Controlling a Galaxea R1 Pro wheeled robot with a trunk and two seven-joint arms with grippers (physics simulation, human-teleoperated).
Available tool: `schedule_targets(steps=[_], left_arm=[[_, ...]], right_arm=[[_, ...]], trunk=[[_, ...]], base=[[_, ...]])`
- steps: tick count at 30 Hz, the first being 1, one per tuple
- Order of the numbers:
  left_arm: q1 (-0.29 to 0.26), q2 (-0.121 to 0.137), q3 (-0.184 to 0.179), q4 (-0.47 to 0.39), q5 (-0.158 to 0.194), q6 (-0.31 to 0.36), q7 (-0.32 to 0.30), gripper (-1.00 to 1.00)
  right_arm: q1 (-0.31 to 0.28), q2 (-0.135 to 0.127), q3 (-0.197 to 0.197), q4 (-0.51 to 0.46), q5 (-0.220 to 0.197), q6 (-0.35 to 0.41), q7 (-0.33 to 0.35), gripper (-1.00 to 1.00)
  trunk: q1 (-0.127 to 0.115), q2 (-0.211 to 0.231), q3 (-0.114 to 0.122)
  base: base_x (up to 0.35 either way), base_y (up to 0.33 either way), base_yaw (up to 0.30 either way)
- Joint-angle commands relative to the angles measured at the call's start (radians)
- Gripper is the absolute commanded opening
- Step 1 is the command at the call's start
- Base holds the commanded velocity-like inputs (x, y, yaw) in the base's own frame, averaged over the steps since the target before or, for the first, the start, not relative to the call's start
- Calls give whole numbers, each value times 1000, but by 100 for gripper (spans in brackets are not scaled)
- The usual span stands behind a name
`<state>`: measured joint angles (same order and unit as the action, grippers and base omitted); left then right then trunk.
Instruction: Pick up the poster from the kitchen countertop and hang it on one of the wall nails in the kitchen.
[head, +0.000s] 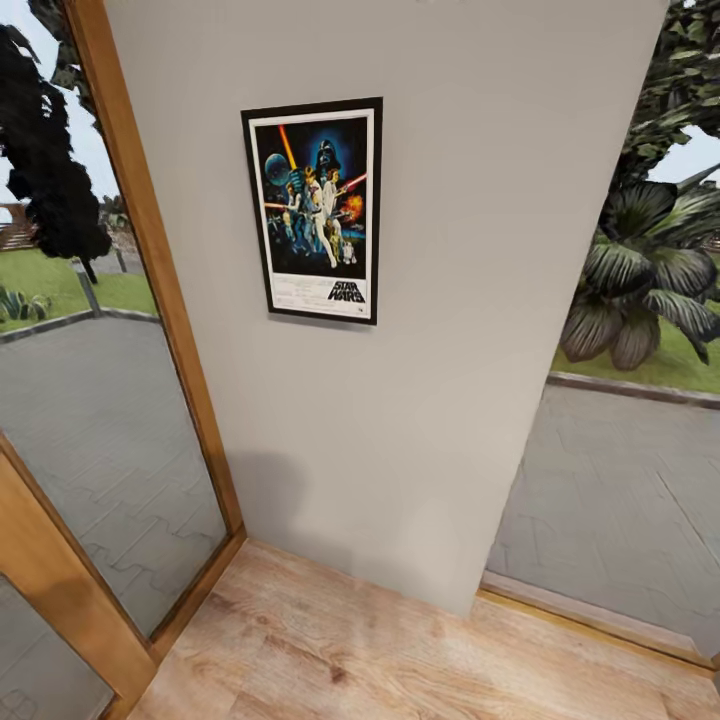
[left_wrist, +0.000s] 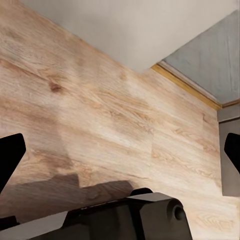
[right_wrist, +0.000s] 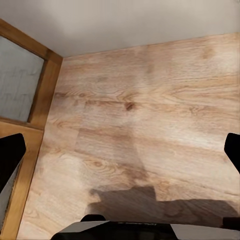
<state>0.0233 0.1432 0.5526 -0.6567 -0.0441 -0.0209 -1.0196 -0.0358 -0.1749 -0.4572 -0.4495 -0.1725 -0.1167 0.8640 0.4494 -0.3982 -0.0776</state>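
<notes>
where the head view looks at a narrow section of pale grey wall (head: 400, 400), the poster (head: 314, 210) hangs flat against it, upright in its thin black frame with the white border and dark blue artwork facing out. whether a nail holds it cannot be told, as its top edge hides that spot. to 1 side of the wall stands a wooden-framed glass door (head: 110, 420), and on the other side a glass pane (head: 620, 480) gives onto grey paving and plants. light wooden floor (head: 380, 650) runs below. in the left wrist view the left gripper (left_wrist: 120, 155) has its 2 dark fingertips (left_wrist: 10, 160) spread wide apart, nothing between them, over the floor. in the right wrist view the right gripper (right_wrist: 120, 155) is likewise spread wide and empty, fingertips (right_wrist: 10, 157) at the frame edges.
</notes>
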Motion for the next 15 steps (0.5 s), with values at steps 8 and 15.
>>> schedule_targets(steps=[8, 15], left_arm=[[0, 0, 3, -1, -5, -2, -4, 100], [0, 0, 3, -1, -5, -2, -4, 100]], right_arm=[[-1, 0, -2, 2, -2, -2, 4, 100], [-1, 0, -3, 2, -2, -4, 4, 100]], trunk=[[1, -2, 11], [1, -2, 23]], base=[[0, 0, 0], [0, 0, 0]])
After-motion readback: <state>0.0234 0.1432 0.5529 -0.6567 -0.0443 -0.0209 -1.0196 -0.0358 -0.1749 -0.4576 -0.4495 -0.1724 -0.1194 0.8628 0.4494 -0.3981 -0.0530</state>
